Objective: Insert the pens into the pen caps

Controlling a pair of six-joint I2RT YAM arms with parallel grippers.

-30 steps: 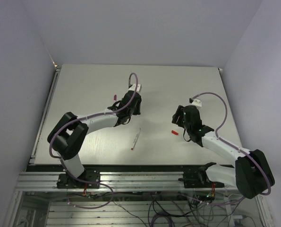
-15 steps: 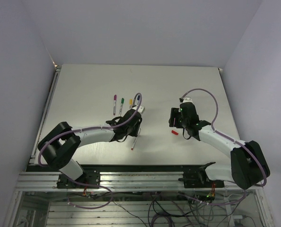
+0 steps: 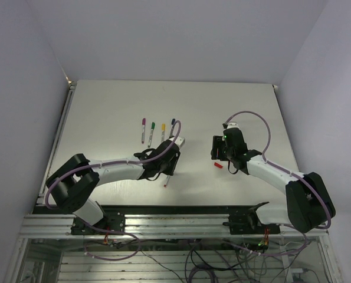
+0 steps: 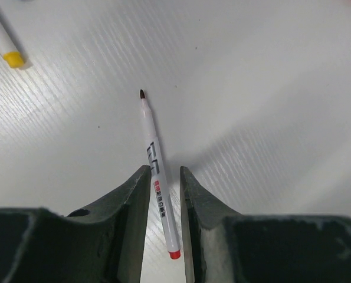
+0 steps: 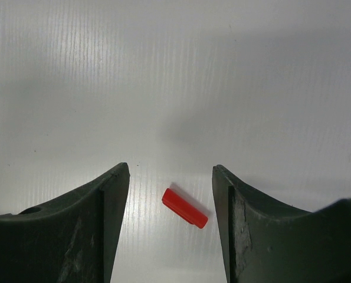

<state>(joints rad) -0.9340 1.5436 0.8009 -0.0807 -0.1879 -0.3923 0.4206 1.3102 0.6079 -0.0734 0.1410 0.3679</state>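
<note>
Capping stage for the last uncapped pen.

Left claw point(image 4: 163, 177) low over the surface point(image 4: 269, 71), jaws parted only narrowly, straddling the barrel of the red pen point(image 4: 153, 159) without visibly pinching it; nothing lifted. Red pen flat on the surface, slightly oblique to the jaws, dark tip pointing away from the wrist, red end plug toward it.

Right claw point(image 5: 170, 171) spread wide and empty, poised above the red cap point(image 5: 184, 207). Cap flat on the surface between the jaws, askew to both, nearer the jaw at the right of the wrist view. Pen and cap well apart.

Four other pens point(image 3: 152, 132) in a row farther back, with purple, green, yellow and blue ends, apparently capped already.

Judged step: grasp of pen and cap, one per claw, ahead of mating.

Hazards from here:
- Pen rolling or pivoting on closure, owing to the oblique lie and round barrel; resulting tilt in the grip, then a missed cap mouth.
- Grip far back on the barrel, leaving a long free tip prone to wander during insertion.
- Cap squirting out from between the pads, owing to small size, askew lie and off-centre position.
- Cap seized with its open end covered or facing away; open end not discernible here.
- Fingertips scraping the surface on too low a descent.
</note>
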